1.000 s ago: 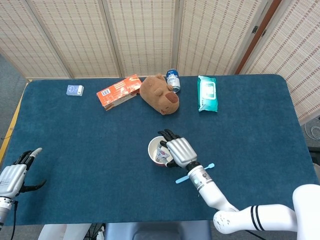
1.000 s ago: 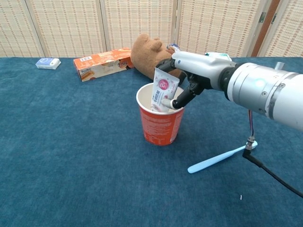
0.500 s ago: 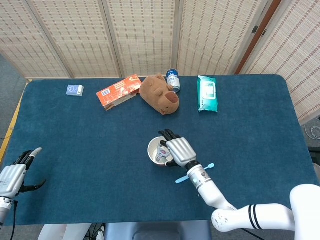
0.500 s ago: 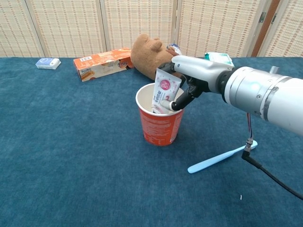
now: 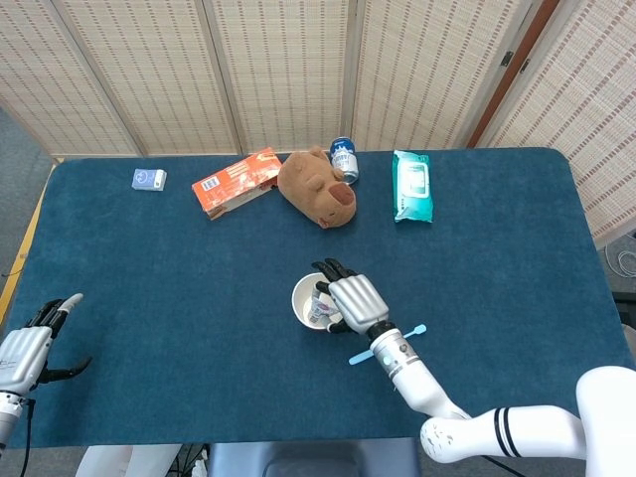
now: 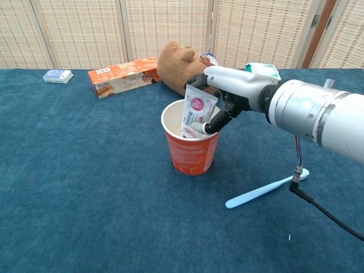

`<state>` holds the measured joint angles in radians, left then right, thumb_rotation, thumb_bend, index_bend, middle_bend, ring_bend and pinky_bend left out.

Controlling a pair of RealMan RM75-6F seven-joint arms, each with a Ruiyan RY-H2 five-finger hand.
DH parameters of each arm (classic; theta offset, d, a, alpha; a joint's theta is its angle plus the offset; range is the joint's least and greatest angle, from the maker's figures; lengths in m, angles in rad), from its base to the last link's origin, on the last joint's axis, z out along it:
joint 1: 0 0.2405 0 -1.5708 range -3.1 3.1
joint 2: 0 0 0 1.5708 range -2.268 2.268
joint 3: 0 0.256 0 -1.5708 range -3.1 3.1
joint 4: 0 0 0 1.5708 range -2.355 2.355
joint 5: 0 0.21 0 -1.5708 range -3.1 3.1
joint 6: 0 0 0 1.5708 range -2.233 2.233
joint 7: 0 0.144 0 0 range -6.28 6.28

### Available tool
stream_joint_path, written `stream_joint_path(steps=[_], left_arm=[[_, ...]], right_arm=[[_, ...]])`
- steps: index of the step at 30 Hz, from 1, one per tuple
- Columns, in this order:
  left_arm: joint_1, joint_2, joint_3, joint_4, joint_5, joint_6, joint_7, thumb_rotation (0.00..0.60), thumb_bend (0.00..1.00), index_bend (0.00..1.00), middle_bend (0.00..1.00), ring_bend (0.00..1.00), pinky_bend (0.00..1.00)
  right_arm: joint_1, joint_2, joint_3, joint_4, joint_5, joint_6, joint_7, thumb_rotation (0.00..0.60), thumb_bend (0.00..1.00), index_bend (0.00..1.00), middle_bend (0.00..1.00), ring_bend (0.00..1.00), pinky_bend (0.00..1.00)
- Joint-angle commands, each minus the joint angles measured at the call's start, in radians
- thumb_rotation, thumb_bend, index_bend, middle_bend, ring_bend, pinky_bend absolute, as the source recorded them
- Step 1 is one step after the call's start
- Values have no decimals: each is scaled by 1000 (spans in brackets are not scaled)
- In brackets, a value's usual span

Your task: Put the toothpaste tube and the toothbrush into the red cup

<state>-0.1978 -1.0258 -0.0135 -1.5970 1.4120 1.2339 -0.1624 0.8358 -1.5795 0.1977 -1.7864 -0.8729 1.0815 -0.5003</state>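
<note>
The red cup [image 6: 191, 149] [image 5: 305, 301] stands upright near the middle of the blue table. A white and pink toothpaste tube [image 6: 194, 115] [image 5: 319, 301] sticks out of it, its lower end inside. My right hand [image 6: 223, 96] [image 5: 350, 301] holds the tube at the cup's right rim, fingers curled around it. A light blue toothbrush [image 6: 263, 189] [image 5: 388, 344] lies flat on the table to the right of the cup, partly under my right forearm in the head view. My left hand [image 5: 28, 344] hangs open at the table's near left corner, holding nothing.
At the back lie an orange box [image 5: 237, 181], a brown plush toy [image 5: 318, 188], a blue can [image 5: 344, 158], a teal wipes pack [image 5: 411, 186] and a small blue-white box [image 5: 149, 179]. A thin black cable [image 6: 321, 205] runs from my right arm near the toothbrush.
The cup, the tube and my right hand have barely moved. The tube sits a little lower in the cup. The left hand has not moved.
</note>
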Motion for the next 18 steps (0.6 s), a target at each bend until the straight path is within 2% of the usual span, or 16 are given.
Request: stream_joint_path(steps=[1, 8, 18], left_arm=[[0, 0, 0, 0, 1, 1, 1, 600, 219, 21, 137, 88, 255], [0, -1, 1, 0, 1, -1, 2, 600, 220, 21, 139, 89, 255], [0, -1, 2, -1, 2, 0, 6, 600, 220, 21, 140, 88, 255]], right_arm=[[-1, 2, 0, -2, -1, 0, 1, 600, 285, 646, 131, 0, 261], [-5, 8, 2, -5, -7, 2, 7, 600, 277, 642, 131, 0, 260], [-7, 22, -1, -12, -5, -3, 5, 600, 256, 551, 124, 0, 251]])
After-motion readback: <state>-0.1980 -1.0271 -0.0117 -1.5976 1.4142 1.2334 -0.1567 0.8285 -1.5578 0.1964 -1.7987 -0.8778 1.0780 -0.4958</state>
